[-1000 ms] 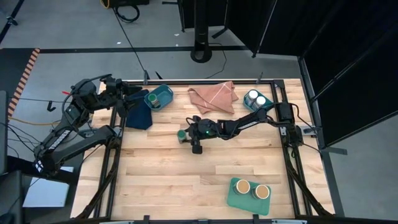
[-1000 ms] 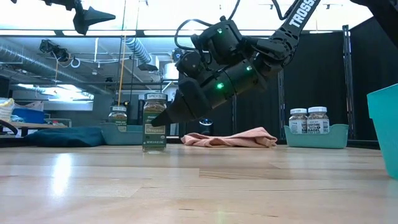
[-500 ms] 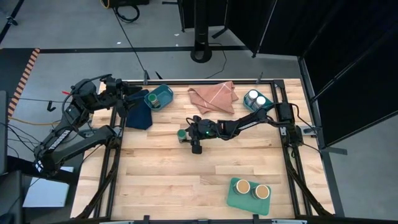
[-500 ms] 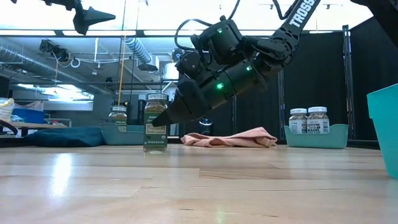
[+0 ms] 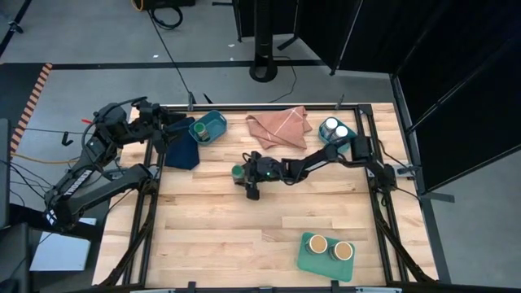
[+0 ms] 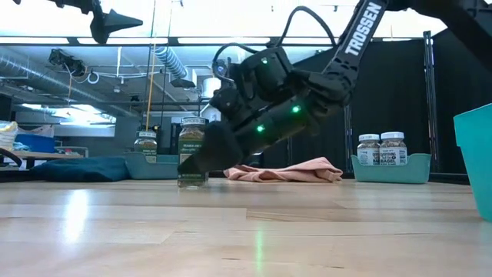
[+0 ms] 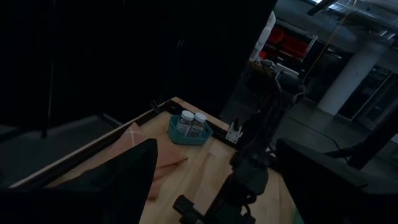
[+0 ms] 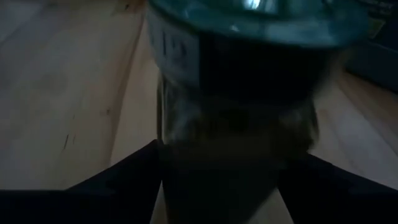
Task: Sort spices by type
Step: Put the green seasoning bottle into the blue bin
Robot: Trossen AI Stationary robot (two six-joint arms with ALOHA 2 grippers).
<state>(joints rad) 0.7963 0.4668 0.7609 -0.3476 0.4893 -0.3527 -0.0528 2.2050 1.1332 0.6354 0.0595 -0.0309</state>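
A green-lidded spice jar [image 5: 237, 172] stands upright on its base on the wooden table near its middle, also seen in the low view [image 6: 192, 142]. My right gripper [image 5: 243, 173] is low at that jar, open, one finger on each side of its glass body [image 8: 236, 124]. Another green-lidded jar [image 5: 201, 128] stands in the teal bin [image 5: 213, 119] at the far left. Two white-lidded jars [image 5: 336, 128] stand in the far right teal bin [image 6: 384, 171]. Two tan-topped jars [image 5: 330, 247] rest on the green tray [image 5: 308, 262]. My left gripper [image 5: 168, 122] hangs open, high over the far left corner. My right gripper comes at the jar from the table's right, slanting down, with its fingers [image 8: 134, 171] beside the lower part of the glass body. Whether they touch the glass cannot be told. The jar stands upright on the table.
A pink cloth [image 5: 278, 126] lies at the far middle and a dark blue cloth [image 5: 181, 150] at the far left beside the bin. Bare wood stretches across the near half, left of the tray.
My right gripper has sunk and tipped a little flatter, and has gone a little toward the table's left, so that its fingers now reach around the green-lidded jar. The jar has stayed where it was.
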